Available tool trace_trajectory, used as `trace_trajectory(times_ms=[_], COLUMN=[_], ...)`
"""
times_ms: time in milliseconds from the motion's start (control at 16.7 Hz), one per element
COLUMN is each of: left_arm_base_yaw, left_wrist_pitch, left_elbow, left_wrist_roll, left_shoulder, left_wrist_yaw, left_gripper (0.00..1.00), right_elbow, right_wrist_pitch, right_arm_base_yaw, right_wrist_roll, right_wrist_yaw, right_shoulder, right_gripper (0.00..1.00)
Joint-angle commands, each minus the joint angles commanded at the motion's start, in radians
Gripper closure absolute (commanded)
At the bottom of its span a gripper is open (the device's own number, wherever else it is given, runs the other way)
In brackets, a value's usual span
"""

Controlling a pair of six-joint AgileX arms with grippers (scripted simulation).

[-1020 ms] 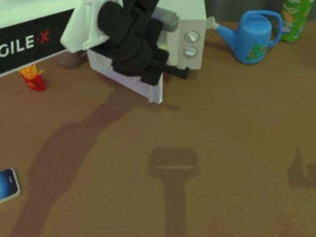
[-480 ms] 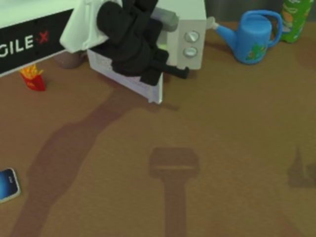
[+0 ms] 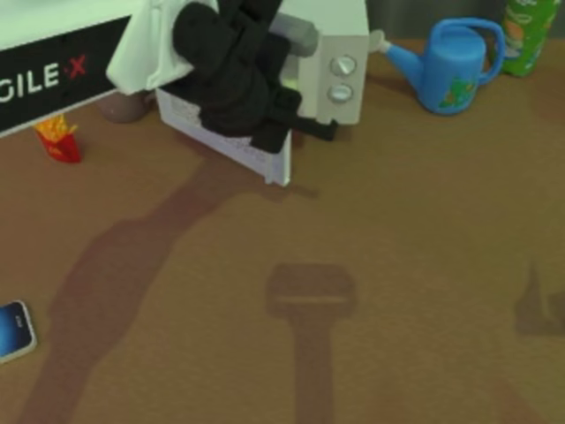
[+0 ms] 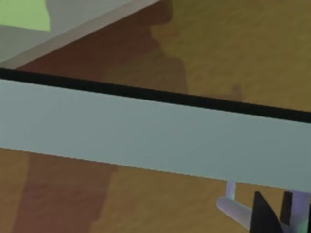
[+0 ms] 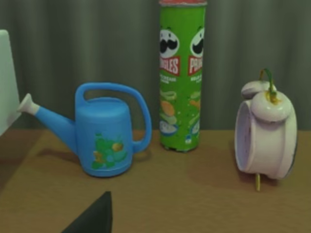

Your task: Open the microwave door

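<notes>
Microwave door [image 3: 231, 141] at bench twelve o'clock, swung partly out from microwave [image 3: 340, 53]; left pincer [image 3: 305, 131] behind its free edge, grip state impossible to tell, apparently levering it wider.

Rendered tabletop test scene, not real room: plain brown table [image 3: 397, 265], grey curtain backdrop [image 5: 97, 43]. Toy-like household props along far edge: microwave [image 3: 340, 53], watering can [image 3: 455, 66], chips can [image 3: 530, 31], alarm clock [image 5: 265, 141].
</notes>
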Motion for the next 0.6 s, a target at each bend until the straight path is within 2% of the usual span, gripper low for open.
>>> trace_trajectory(times_ms=[360,600], left_arm_base_yaw=[-0.005,0.021], left_wrist_pitch=[0.0,0.016], left_elbow=[-0.003,-0.053], left_wrist_roll=[-0.001,0.074], left_shoulder=[-0.001,-0.045], left_wrist_yaw=[0.009,0.046], left_gripper=[1.0,1.0], right_elbow=[0.0,0.0], right_wrist_pitch=[0.0,0.0], right_arm_base_yaw=[0.0,0.0], right_wrist_roll=[0.0,0.0], right_wrist_yaw=[0.0,0.0], right_shoulder=[0.0,0.0], right_gripper=[0.0,0.0])
